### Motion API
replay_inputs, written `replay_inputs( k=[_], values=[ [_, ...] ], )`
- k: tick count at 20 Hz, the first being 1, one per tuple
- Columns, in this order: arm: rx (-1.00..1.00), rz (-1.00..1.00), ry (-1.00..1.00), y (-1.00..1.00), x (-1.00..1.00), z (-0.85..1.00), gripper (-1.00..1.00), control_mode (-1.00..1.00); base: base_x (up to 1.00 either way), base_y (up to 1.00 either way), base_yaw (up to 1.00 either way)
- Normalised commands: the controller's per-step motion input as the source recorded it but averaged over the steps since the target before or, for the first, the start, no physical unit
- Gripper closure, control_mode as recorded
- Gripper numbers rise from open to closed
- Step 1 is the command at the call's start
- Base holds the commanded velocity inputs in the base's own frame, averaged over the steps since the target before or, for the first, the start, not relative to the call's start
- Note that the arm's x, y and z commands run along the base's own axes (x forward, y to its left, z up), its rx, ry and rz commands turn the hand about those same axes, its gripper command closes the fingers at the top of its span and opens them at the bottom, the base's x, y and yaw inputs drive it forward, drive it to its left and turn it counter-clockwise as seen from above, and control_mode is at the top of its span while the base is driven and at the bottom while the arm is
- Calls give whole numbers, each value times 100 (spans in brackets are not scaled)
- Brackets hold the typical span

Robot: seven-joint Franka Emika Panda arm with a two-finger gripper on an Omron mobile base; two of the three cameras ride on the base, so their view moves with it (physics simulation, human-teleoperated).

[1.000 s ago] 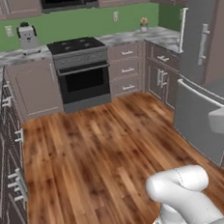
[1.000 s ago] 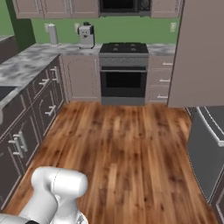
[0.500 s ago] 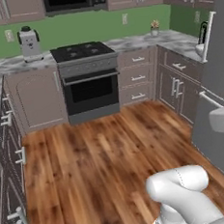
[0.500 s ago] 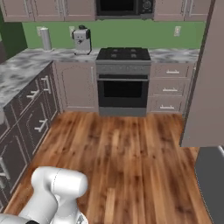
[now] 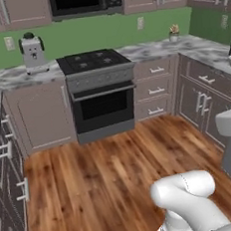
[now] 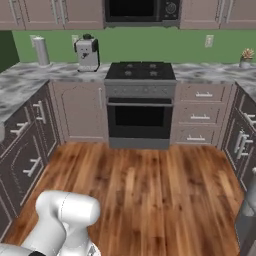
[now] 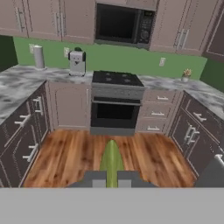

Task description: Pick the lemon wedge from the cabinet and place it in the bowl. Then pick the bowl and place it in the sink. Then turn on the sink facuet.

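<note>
Facing the stove (image 5: 95,64) from mid-floor, the left base view shows the robot's white arm (image 5: 188,200) folded low at the lower right, with a wooden floor (image 5: 94,184) between it and the oven. A coffee maker (image 5: 33,51) stands on the marble counter (image 5: 14,77) left of the stove. At the right edge, on the counter there, a sliver of a pale rounded thing may be the bowl, but it is cut off too much to be sure.

The right base view gives the same room from the other side: the stove at centre, taupe base cabinets (image 6: 75,115) on both sides, and a small potted plant (image 6: 247,55) far right on the counter.

In the hand view, a yellow-green sliver, the lemon wedge (image 7: 111,159), rises between the two dark fingertips (image 7: 94,178) at the bottom. The gripper (image 7: 111,180) looks pinched on it, fingers close on either side.

Judged from this, the wedge is out of the cabinet and in the claw, carried through the kitchen. Left to do: set it in the bowl, move the bowl to the sink, and turn on the faucet. Sink and faucet are not identifiable here.
</note>
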Motion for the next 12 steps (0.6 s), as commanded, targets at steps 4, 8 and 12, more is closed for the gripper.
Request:
replay_inputs(
  k=[4, 8, 12],
  values=[
    [0, 0, 0, 0, 0, 0, 100, 100, 100, 0, 0],
    [0, 0, 0, 0, 0, 0, 100, 100, 98, 0, -3],
    [0, 0, 0, 0, 0, 0, 100, 100, 72, -6, -36]
  ],
)
